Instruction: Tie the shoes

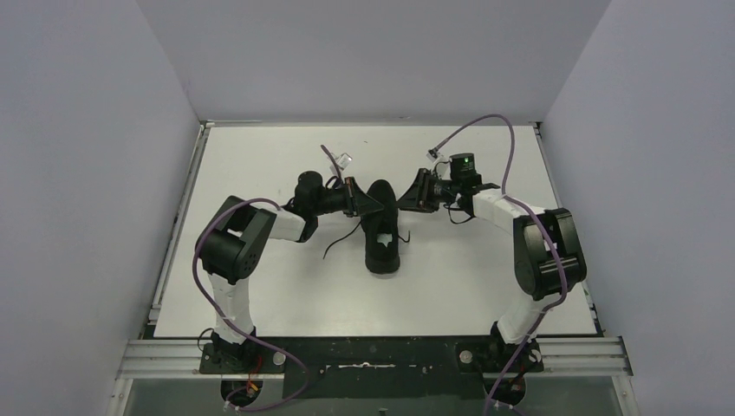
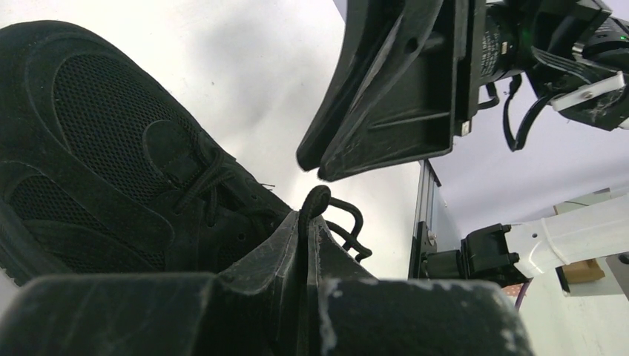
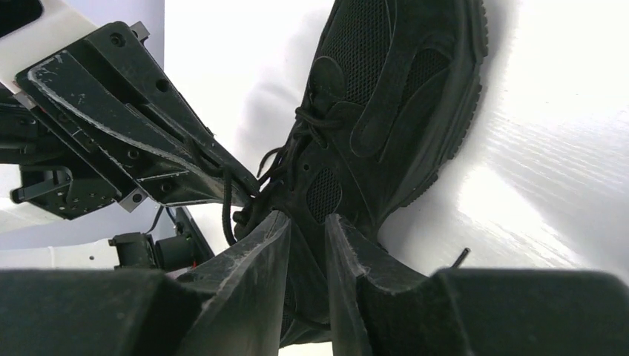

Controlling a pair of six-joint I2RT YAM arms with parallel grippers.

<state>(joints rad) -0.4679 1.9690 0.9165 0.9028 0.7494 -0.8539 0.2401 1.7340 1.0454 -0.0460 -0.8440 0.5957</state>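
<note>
The left fingers (image 2: pixel 293 241) were clamped on a loop of lace (image 2: pixel 315 193). The shoe (image 1: pixel 381 238) lay on the desk (image 1: pixel 520 286) just beside their tips. The right fingers (image 3: pixel 278 233) hung close opposite with a narrow gap between them and nothing in it. Past them, bare desk ran to the right edge.

White table (image 1: pixel 260 295) between plain pale grey walls (image 1: pixel 78 173)
</note>
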